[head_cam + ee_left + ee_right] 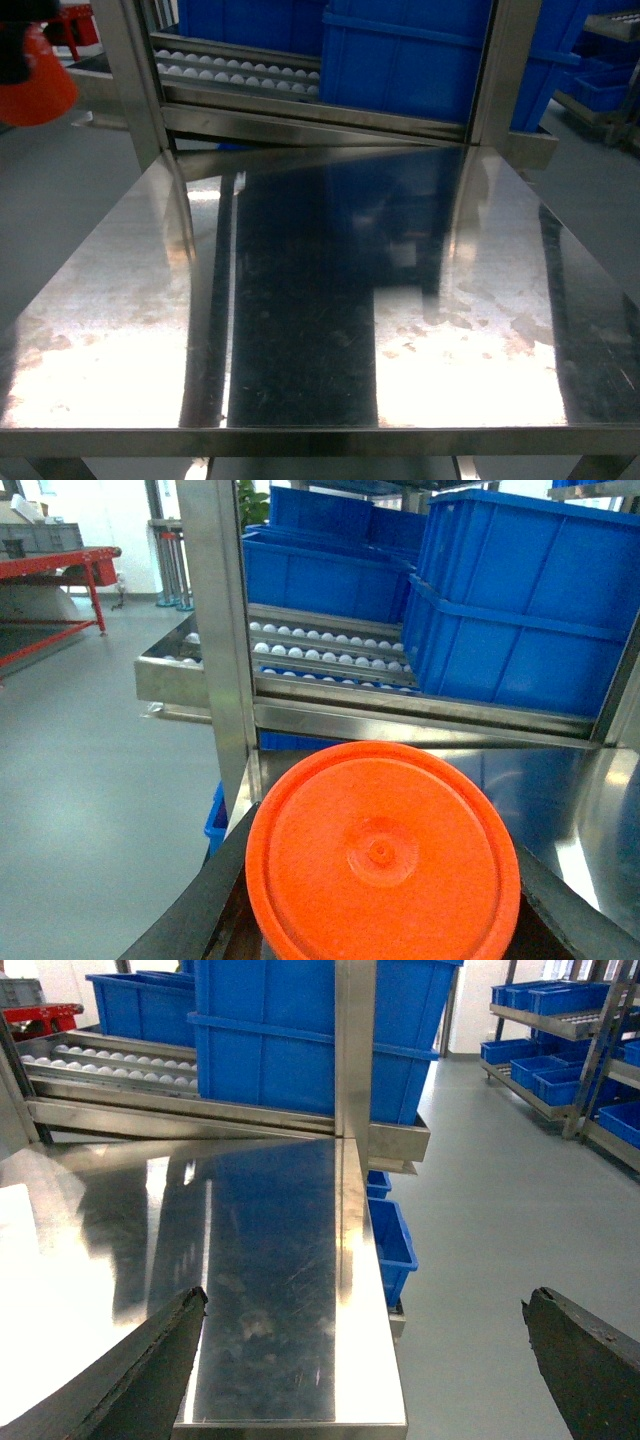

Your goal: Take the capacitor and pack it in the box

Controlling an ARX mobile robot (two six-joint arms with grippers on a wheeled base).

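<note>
The capacitor (382,855) fills the bottom of the left wrist view, its round orange top facing the camera. My left gripper (380,925) is shut on it, a black finger (205,910) on either side. In the head view the capacitor (38,78) hangs at the top left corner, beyond the steel table's left edge. My right gripper (365,1360) is open with nothing between its fingers (150,1370), above the right front edge of the steel table (270,1260). The box is out of view.
Large blue bins (400,55) stand on a roller conveyor (235,72) behind the table, between two steel posts (135,70). A small blue bin (392,1245) sits on the floor at the table's right. Racks with blue bins (570,1020) stand far right.
</note>
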